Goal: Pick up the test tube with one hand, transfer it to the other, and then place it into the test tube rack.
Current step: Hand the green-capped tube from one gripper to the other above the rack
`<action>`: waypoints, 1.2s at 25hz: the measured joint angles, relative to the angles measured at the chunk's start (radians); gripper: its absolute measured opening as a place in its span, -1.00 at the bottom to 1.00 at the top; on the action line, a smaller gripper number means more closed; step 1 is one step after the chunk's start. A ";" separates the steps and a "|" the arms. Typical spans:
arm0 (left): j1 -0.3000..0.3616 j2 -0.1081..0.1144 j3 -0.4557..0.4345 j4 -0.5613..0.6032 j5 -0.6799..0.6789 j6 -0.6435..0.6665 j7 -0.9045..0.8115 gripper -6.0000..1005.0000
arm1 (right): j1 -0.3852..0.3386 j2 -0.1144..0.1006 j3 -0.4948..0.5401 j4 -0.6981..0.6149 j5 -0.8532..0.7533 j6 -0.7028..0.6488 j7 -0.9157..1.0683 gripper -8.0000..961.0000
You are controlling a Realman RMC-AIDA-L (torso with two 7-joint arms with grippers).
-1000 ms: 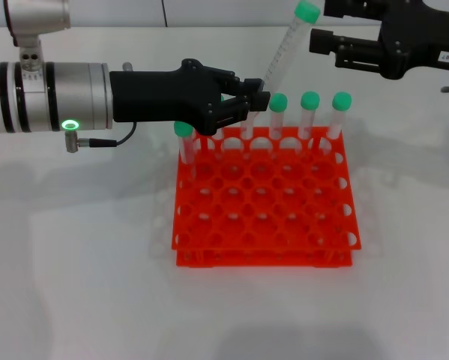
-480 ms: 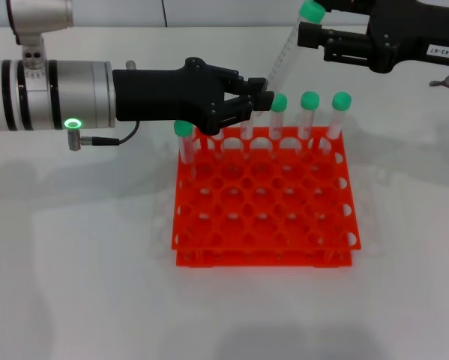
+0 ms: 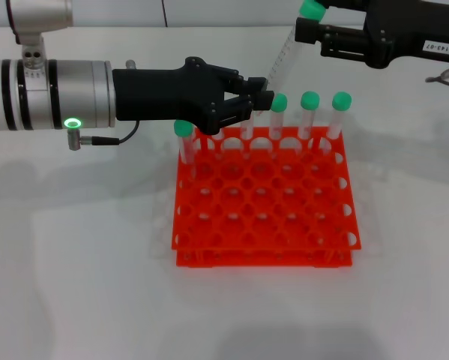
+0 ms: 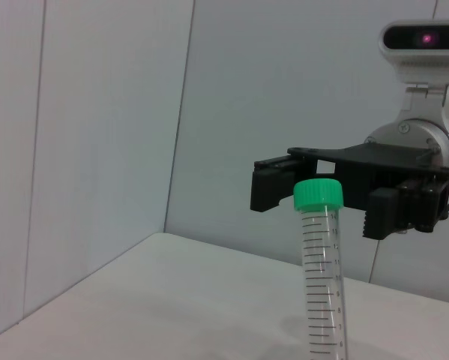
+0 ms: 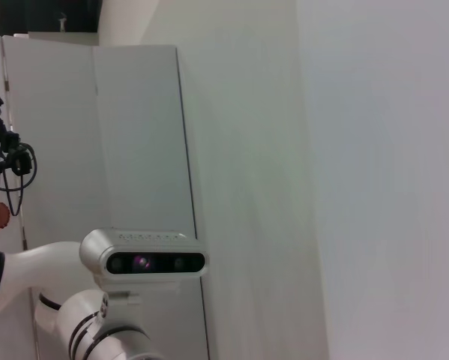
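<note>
White tabletop with orange rack [image 3: 265,199], left gripper [image 3: 260,100] clamped on tilted tube [image 3: 282,60], right gripper [image 3: 308,30] spread around its cap.

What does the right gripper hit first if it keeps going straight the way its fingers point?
Likely the green cap of the test tube, held tilted by the left gripper. The right gripper points leftward with its open fingers already around the cap; contact is unclear.

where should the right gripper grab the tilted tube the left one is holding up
Just below the green cap, on the upper barrel of the test tube. The left gripper already clamps its lower end above the test tube rack, so only the top part is free. The right gripper, open, is at that cap; it should come from the robot's right.
</note>
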 joint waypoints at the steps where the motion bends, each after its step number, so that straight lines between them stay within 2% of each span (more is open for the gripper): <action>1: 0.000 0.000 0.000 0.000 0.000 0.000 0.000 -0.66 | 0.001 0.000 0.000 0.000 0.000 0.001 0.000 0.21; 14: 0.000 0.000 0.000 0.001 -0.003 -0.001 0.001 -0.66 | 0.003 0.000 -0.001 0.002 0.000 0.011 0.009 0.21; 19: 0.000 0.000 0.000 0.003 -0.003 -0.001 0.002 -0.66 | 0.003 0.000 0.000 0.002 0.000 0.007 0.011 0.03; 30: 0.002 0.000 0.000 0.003 -0.002 -0.003 -0.001 -0.66 | 0.008 -0.007 -0.003 -0.011 -0.012 0.002 0.039 0.03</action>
